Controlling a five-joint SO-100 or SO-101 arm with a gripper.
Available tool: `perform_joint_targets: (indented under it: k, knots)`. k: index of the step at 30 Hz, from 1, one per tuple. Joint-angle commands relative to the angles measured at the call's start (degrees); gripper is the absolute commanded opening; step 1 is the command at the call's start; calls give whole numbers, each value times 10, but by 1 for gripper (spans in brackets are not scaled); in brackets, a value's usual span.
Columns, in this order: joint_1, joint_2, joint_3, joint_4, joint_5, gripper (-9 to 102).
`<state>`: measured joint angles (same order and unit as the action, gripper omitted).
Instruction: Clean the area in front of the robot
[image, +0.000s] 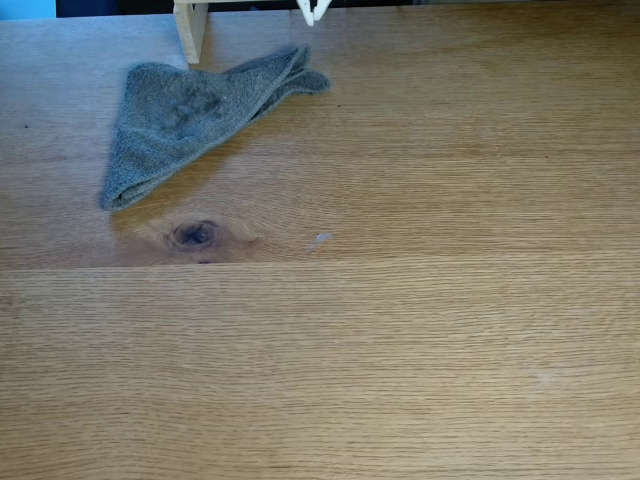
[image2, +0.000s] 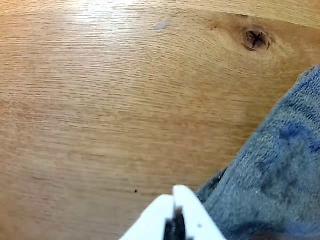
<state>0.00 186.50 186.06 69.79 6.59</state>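
The area is a light oak tabletop (image: 400, 330) with a dark oval knot (image: 195, 234) and a small pale smudge (image: 320, 239). In the wrist view the knot (image2: 255, 39) and the smudge (image2: 161, 24) lie near the top edge. A crumpled grey terry cloth (image: 190, 115) rests at the back left; the wrist view has it at the lower right (image2: 280, 165). The robot's white gripper (image2: 175, 197) hovers just behind the cloth's right end, fingers pressed together and shut on nothing. Its white tips (image: 312, 12) peek in at the top edge of the fixed view, above the cloth's far corner.
A pale wooden post (image: 190, 30) stands at the back edge, just behind the cloth. Bare wood stretches across the front and right of the table.
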Motion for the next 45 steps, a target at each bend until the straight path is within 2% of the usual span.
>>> perform_joint_targets:
  k: [1,6,13,21,23,31,34,37,45]
  knots:
    - [25,-22,42,-82,-25,0]
    - [17,-139,-62,-151,-55,0]
    - [7,-329,-256,-161,-30,0]
    - [80,-490,-471,-207,55,0]
    - [113,-522,-512,-210,49,0]
    - [287,-648,-593,-175,18,30]
    - [361,-718,-593,-177,4,38]
    - [417,-809,-593,-206,-17,41]
    - [477,-1017,-593,-385,-90,41]
